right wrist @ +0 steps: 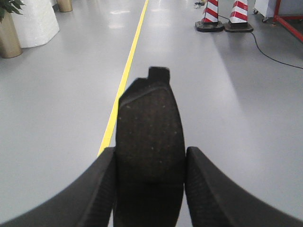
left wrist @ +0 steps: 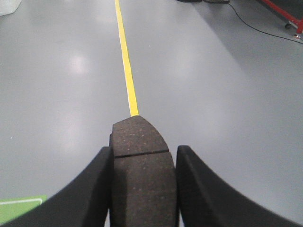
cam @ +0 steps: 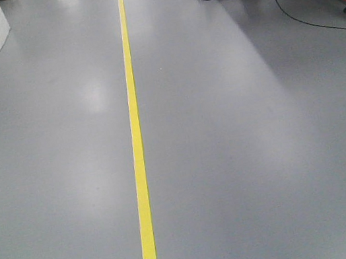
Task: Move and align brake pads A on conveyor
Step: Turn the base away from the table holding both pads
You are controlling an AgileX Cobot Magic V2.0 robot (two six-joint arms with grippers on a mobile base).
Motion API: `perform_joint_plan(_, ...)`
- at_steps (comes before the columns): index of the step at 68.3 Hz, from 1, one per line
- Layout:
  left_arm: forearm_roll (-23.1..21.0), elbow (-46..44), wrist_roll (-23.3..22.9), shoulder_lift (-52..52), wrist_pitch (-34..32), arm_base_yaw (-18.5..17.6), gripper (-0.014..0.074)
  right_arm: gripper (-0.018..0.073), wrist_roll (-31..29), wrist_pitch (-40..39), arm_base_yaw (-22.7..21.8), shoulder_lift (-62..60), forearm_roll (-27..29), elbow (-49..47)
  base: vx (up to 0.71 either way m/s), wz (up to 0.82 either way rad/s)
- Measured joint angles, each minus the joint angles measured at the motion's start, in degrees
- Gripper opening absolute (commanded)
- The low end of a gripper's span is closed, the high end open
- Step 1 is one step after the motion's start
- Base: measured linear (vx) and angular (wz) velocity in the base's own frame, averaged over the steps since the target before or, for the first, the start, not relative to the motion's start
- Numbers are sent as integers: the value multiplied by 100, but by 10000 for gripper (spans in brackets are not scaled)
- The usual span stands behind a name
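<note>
Dark-grey, speckled friction material: a brake pad stands lengthwise between the left fingers, which are closed narrow against its two long edges; a thin groove crosses its face just beyond the fingertips, and its curved end projects forward over the grey floor and the yellow line. A second brake pad is held the same way by the right fingers, with its end tab leading; striped cones stand far off. The front view shows mostly floor, line and cones; the conveyor appears in no view, nor do the other pads. Handling, as judged: each pad looks rigid and dense for its size, with a rough matte face that should resist slipping; being flat and thin, it is best taken across its width near the middle, as here, so that it neither pivots nor droops; the pressed edges could chip if dropped or knocked, so it should be set down flat and low onto the belt, then nudged square.
</note>
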Motion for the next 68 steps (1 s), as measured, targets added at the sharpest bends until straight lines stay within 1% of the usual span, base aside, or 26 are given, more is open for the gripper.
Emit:
perform_joint_plan(30, 0, 0, 0, 0, 0, 0, -6, -10, 0, 0, 0, 0, 0, 0, 51, 1)
perform_joint_plan(68, 0, 0, 0, 0, -5, 0, -6, -10, 0, 0, 0, 0, 0, 0, 62, 5)
